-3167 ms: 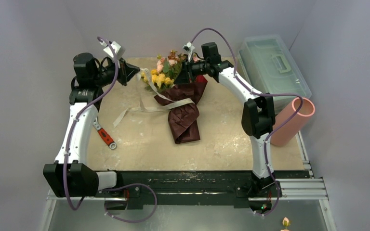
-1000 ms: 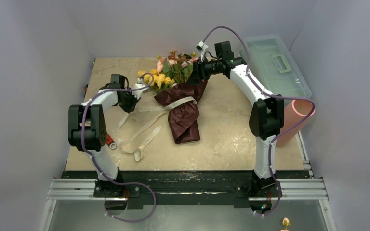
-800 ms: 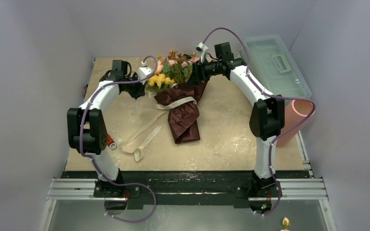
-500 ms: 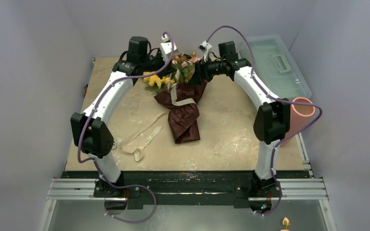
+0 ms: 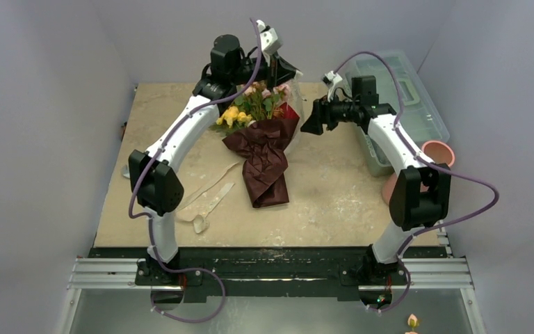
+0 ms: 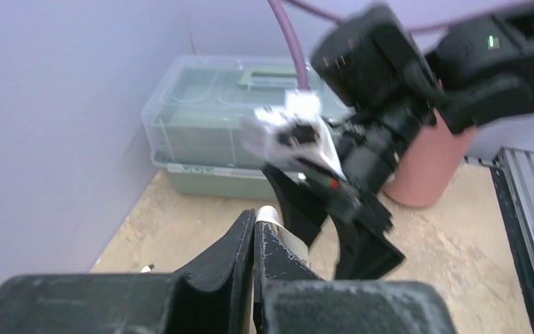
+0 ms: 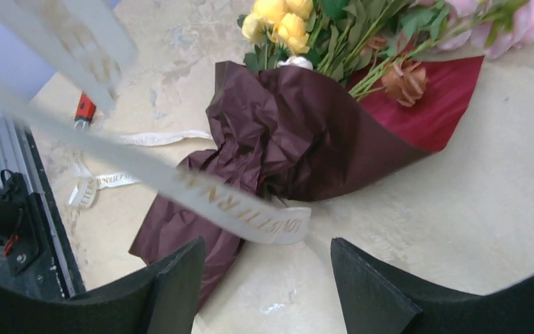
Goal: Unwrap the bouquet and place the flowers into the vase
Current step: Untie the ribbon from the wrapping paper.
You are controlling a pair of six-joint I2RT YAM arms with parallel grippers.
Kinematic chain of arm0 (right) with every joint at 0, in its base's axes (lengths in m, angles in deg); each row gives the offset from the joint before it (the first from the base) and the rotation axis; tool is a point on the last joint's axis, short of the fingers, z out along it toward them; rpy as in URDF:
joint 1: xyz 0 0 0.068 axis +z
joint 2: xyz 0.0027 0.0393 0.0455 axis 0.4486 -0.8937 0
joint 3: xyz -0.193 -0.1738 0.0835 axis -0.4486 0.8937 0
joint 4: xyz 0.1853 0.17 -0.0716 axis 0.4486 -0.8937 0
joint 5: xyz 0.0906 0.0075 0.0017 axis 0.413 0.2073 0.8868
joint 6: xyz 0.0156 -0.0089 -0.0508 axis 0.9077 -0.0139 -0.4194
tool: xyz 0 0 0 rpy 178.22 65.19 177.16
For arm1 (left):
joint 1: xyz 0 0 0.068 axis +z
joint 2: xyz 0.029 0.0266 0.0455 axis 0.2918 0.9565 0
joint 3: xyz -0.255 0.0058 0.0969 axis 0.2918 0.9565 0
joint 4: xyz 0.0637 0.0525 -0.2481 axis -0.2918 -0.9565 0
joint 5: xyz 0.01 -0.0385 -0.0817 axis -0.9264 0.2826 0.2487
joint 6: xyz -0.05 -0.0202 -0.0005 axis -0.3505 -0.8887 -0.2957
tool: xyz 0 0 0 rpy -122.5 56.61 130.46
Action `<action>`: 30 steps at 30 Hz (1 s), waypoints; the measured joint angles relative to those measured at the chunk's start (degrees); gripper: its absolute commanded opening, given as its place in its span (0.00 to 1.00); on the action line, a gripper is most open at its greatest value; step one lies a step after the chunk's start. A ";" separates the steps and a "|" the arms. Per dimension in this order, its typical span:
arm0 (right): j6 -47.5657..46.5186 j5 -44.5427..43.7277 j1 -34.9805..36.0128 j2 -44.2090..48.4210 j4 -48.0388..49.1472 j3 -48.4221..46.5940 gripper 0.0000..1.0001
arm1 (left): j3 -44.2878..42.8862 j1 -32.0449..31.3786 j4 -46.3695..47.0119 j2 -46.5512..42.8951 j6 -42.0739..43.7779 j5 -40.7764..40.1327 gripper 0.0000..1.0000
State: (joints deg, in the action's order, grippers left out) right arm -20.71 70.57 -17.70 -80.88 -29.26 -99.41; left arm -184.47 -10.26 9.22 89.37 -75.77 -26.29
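Note:
The bouquet (image 5: 263, 142) lies mid-table, with pink, yellow and orange flowers (image 5: 252, 104) sticking out of dark red crinkled paper (image 7: 306, 132). My left gripper (image 5: 286, 69) is raised behind the flowers, shut on the cream ribbon (image 6: 269, 214). The ribbon (image 7: 215, 198) stretches across the right wrist view, and its loose end trails on the table (image 5: 208, 198). My right gripper (image 5: 307, 120) hovers just right of the bouquet, open (image 7: 268, 268), holding nothing. The salmon-pink vase (image 5: 431, 149) stands at the right edge, partly behind my right arm.
A clear greenish plastic box (image 5: 389, 87) with a handle sits at the back right, beside the vase. A red-handled tool (image 7: 83, 108) lies left of the bouquet. The two grippers are close together above the back of the table.
My left arm swung the ribbon from the bouquet's left up and over to behind the flowers, pulling it off the paper. My right gripper opened and drew back to the right.

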 measured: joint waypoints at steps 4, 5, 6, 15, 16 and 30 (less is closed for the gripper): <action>1.57 -0.13 0.68 1.36 6.36 8.74 0.69 | -4.87 0.35 3.69 2.47 -4.63 -1.27 0.00; 2.03 -0.31 0.96 1.18 7.67 10.03 0.68 | -5.79 0.39 4.31 2.69 -5.44 -1.46 0.00; 2.67 -0.44 1.36 0.98 9.53 11.37 0.68 | -6.86 0.46 4.66 2.84 -6.03 -1.66 0.00; 8.74 -1.77 5.62 -4.09 25.44 14.32 0.58 | -10.84 0.48 6.88 2.89 -8.22 -4.04 0.00; 9.18 -1.77 6.01 -4.52 26.56 14.53 0.57 | -10.84 0.48 6.64 2.89 -8.17 -4.39 0.00; 10.27 -1.42 8.37 -10.67 33.35 16.13 0.55 | -10.88 1.38 4.17 2.89 -6.47 -8.90 0.00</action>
State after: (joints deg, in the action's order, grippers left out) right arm -10.44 69.15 -9.33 -91.55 4.09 -83.28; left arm -195.36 -8.88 13.40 92.26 -82.24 -35.19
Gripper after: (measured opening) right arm 0.554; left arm 0.003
